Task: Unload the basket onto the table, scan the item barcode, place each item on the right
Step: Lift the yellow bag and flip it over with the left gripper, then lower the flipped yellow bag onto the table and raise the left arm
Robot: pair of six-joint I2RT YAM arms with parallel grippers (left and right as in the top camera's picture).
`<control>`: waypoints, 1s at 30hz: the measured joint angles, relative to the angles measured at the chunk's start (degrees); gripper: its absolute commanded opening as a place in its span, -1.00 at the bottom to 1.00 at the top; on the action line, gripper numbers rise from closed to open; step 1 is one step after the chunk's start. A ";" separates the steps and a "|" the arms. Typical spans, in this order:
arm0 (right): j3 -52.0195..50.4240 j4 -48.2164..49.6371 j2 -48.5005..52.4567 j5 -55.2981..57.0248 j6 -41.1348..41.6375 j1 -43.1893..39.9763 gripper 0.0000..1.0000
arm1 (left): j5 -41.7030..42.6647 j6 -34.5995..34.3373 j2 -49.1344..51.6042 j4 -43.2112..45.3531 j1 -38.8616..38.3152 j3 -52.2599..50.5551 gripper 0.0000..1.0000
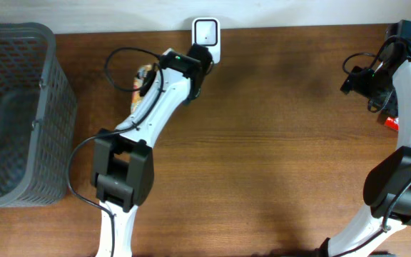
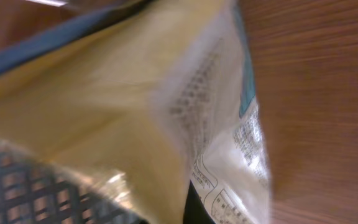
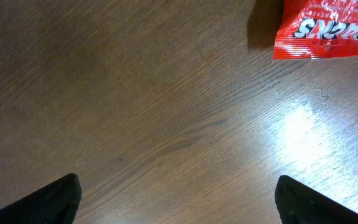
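Left tool (image 1: 147,80) is clenched on the yellow packet (image 2: 104,106). The packet fills the left wrist view, blurred, fine print on its white seam, and it covers the fingers. In the overhead view only a sliver of it shows, at the 9 o'clock side of the left arm's upper end. That arm reaches toward the table's (image 1: 262,143) 12 o'clock edge, its dark end just below the white scanner (image 1: 205,32). Can't tell whether the packet's barcode faces the scanner.

Right tool (image 3: 179,199) is released, jaws spread wide, hovering over bare wood at the 3 o'clock side. Red packet (image 3: 325,28) lies flat on the table just beyond it, not touched.

Grey mesh basket (image 1: 20,114) sits at 9 o'clock.
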 measured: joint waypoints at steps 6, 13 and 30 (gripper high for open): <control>0.00 0.00 0.00 0.00 0.02 0.00 0.97 | 20.28 0.63 1.84 3.98 -7.13 0.00 -0.77; 0.00 0.00 0.00 0.00 0.02 0.00 0.97 | 41.42 0.61 2.36 4.94 -14.12 0.11 -0.58; 0.00 0.02 0.00 0.00 0.00 0.00 0.97 | 55.43 -0.70 3.43 6.49 -3.65 -8.39 -1.00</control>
